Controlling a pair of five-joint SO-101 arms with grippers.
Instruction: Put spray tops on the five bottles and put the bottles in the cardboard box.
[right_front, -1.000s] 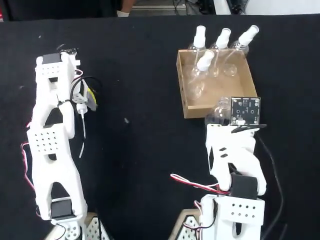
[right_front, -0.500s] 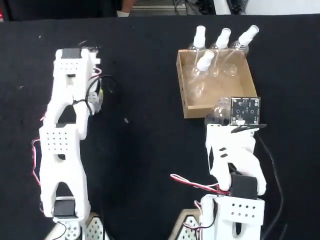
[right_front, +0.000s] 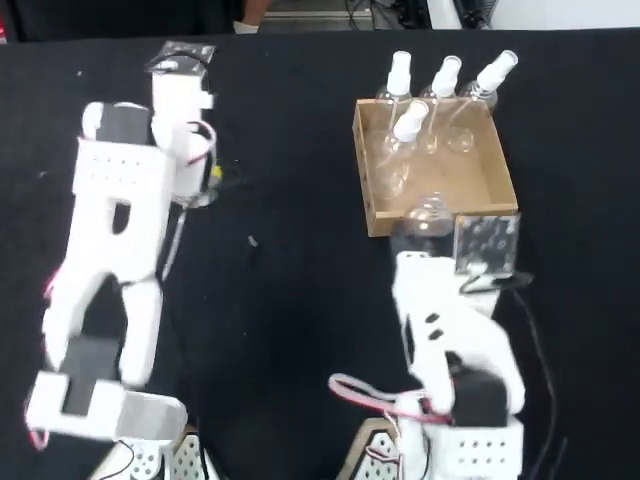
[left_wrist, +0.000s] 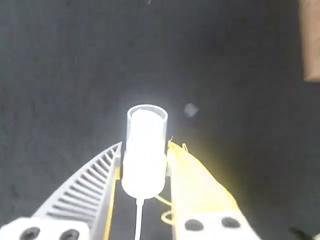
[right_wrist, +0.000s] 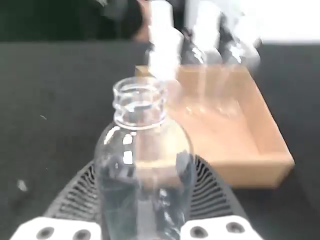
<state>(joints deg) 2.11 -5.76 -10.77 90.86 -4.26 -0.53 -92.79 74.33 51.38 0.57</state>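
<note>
Fig.: my L gripper pinches the spray top, upper left in high view; R gripper clamps the uncapped bottle, neck up, well to the right, at the cardboard box's lower edge.

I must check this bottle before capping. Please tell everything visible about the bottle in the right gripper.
The bottle is clear, glass or plastic, with a rounded body and a short ringed neck. Its mouth is open, uncapped. The right gripper's fingers clamp its body, near the cardboard box.
</note>
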